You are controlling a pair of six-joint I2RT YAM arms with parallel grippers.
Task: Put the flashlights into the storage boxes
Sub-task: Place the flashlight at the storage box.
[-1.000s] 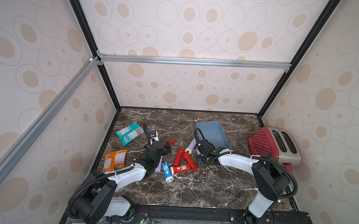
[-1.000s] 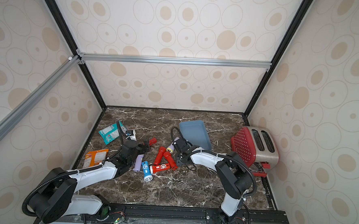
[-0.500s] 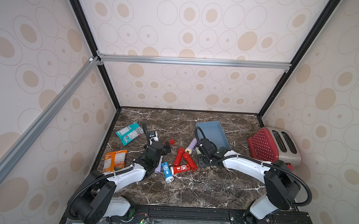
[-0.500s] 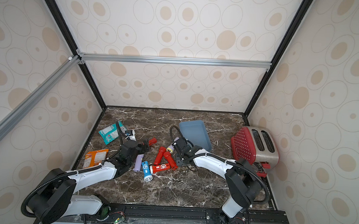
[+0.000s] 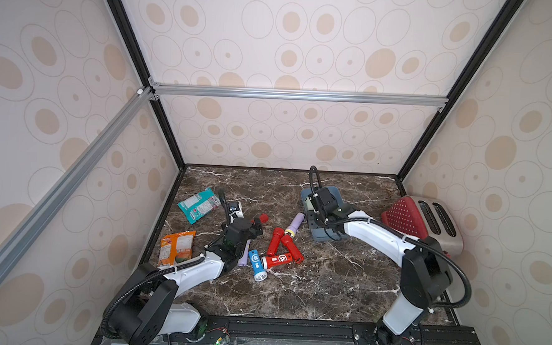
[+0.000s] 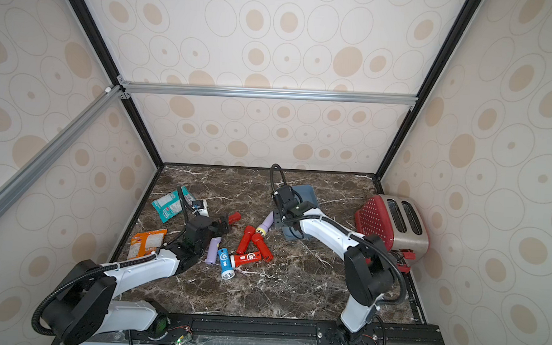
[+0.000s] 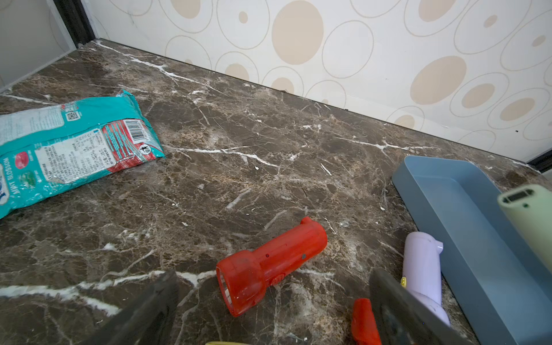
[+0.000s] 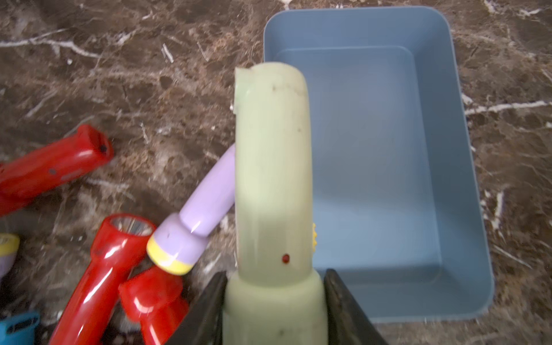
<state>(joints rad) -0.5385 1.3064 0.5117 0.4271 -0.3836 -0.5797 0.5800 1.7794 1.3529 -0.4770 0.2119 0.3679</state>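
The right fingers (image 8: 343,310) clamp the pale green flashlight (image 8: 271,167) by its wide head above the slate-blue tray (image 8: 466,179). It looks light, stiff and probably slippery. The left fingers (image 7: 397,304) gape wide.

A pale green flashlight (image 8: 271,179), a slate-blue tray (image 8: 373,149), a lilac flashlight (image 8: 206,206) with a yellow band — and red flashlights (image 8: 98,268), glossy. The table (image 5: 310,288) is brown marble veined white; the toaster (image 5: 402,217) red, dotted white.

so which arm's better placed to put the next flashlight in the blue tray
Right. The right fingers are shut on the pale green flashlight, held over the rim of the blue tray. The left fingers are open and empty, facing a red flashlight on the table.
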